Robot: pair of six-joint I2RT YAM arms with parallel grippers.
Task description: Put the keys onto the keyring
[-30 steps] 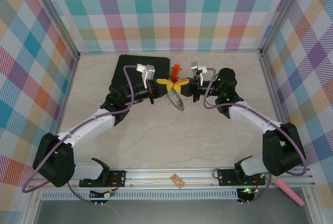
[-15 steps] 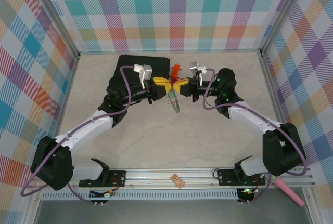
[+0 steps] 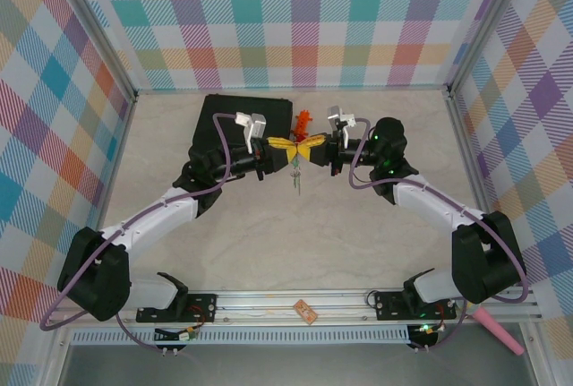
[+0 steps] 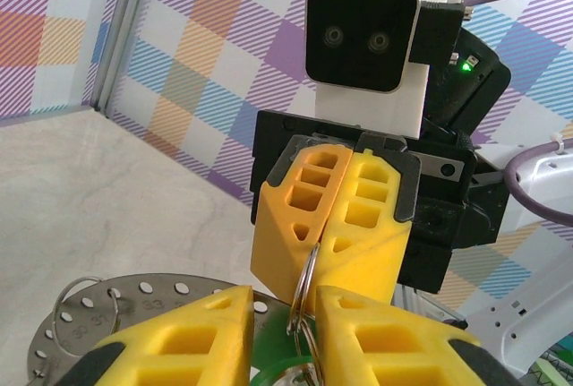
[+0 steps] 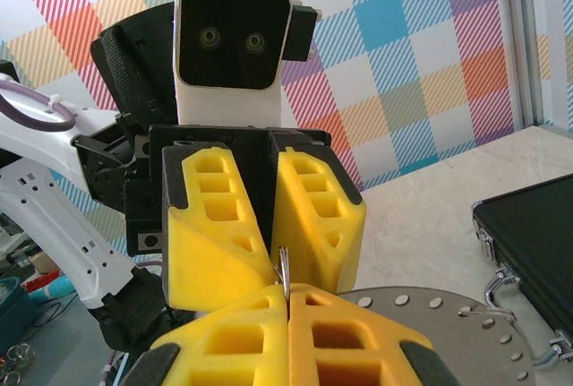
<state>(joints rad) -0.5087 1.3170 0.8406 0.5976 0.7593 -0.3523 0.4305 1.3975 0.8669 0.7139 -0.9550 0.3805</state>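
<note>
Black case (image 3: 224,107) sits at the back left of the table (image 3: 295,234), partly under the left arm.

Left claw (image 4: 285,301) is raised over the back middle of the table, pointing right, tip to tip with the other claw. Its jaws stand slightly apart with a narrow gap. A thin wire ring (image 4: 307,274) and a green key tag (image 4: 279,357) sit in that gap. Can't tell whether the fingers actually pinch either one. The key's metal part can't be made out.

Keyring (image 4: 161,301) is a flat grey disc dotted with small holes. In the left wrist view it lies low and left of the left fingers, with a small split ring through a hole near its left edge. In the right wrist view it shows low and right, beside the case latch. From the top view it is a thin edge-on sliver just below where the fingertips meet. It hangs clear of the table.

Orange-red plastic piece (image 3: 303,122) lies just right of the case, behind the fingertips.

Right claw (image 3: 311,143) points left, at the same height as the left one. Its jaws are closed tight, clamping the wire ring at the seam between its tips. The ring sticks out from there into the left claw's gap.
</note>
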